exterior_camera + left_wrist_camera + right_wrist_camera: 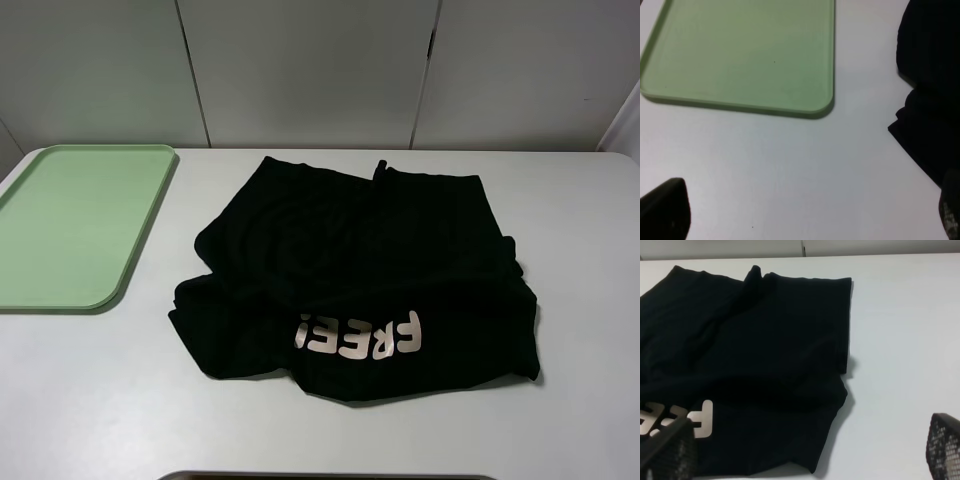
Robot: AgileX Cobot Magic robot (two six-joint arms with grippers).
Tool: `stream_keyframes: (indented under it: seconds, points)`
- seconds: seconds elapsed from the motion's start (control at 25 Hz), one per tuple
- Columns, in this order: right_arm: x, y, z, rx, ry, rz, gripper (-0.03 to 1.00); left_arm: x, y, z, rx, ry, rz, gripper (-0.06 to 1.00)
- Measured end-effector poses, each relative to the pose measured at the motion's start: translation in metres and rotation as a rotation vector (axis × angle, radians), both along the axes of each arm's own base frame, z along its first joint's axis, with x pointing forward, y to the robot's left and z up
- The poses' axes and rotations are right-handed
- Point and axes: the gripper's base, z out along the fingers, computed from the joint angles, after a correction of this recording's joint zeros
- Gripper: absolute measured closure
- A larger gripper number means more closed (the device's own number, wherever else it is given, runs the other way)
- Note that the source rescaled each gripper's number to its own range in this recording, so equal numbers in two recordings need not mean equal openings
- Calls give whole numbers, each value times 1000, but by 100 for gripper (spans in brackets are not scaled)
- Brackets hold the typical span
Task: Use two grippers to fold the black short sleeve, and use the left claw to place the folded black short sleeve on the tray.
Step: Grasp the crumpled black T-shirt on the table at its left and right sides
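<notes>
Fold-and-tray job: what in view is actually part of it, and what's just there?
In the job:
black T-shirt
green tray
left pincer
right pincer

Just there:
white table
wall panels

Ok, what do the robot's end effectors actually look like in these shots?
Only the tips show, and only in the wrist views. The left end effector has black, round-ended fingertips; one looks speckled grey on its face. The right end effector has black fingers covered in a dotted, mesh-like grip pattern. No arm links, cables or markings are visible in any view.
</notes>
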Motion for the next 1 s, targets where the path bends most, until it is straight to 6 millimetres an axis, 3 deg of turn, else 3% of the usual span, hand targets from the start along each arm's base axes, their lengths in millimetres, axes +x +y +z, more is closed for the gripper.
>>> stream_keyframes:
  seconds: [1.0]
  points:
    - [0, 0, 0, 0, 0, 0, -3, 0, 0, 0, 0, 0, 0, -6]
